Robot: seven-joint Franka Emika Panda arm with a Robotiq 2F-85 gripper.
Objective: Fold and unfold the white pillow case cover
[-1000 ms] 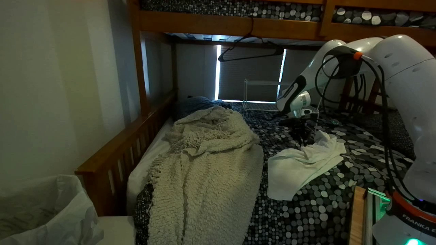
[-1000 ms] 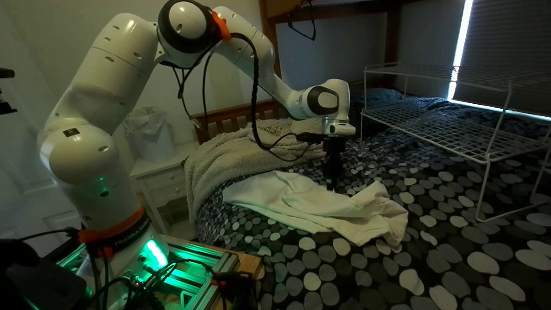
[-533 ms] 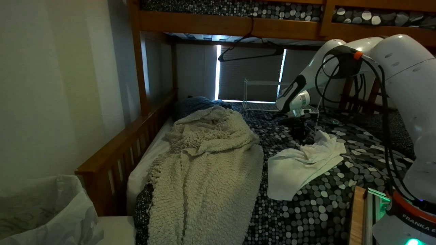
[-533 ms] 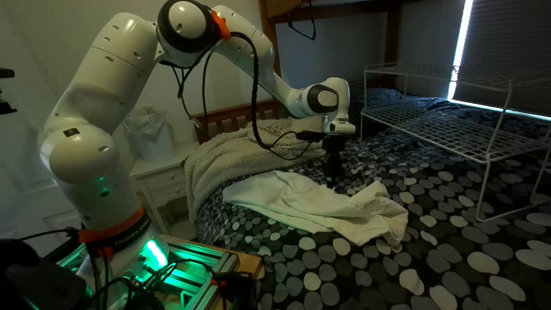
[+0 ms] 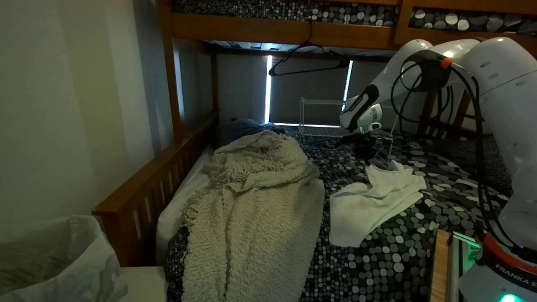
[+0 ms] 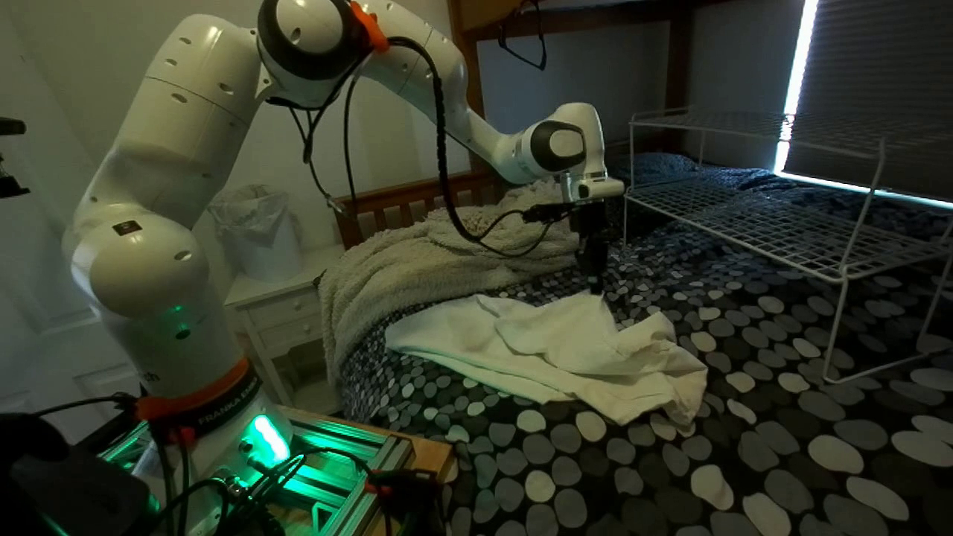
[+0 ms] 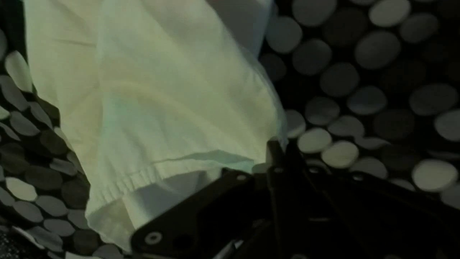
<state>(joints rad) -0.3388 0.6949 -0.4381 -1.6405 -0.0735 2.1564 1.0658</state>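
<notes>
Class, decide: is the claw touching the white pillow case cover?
Touching: the wrist view shows the claw pinching the white pillow case cover by its edge.

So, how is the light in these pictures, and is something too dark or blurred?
In both exterior views, light is dim and daylight glares past the window blind; in the wrist view, the gripper is nearly black and the white pillow case cover looks slightly blurred.
</notes>
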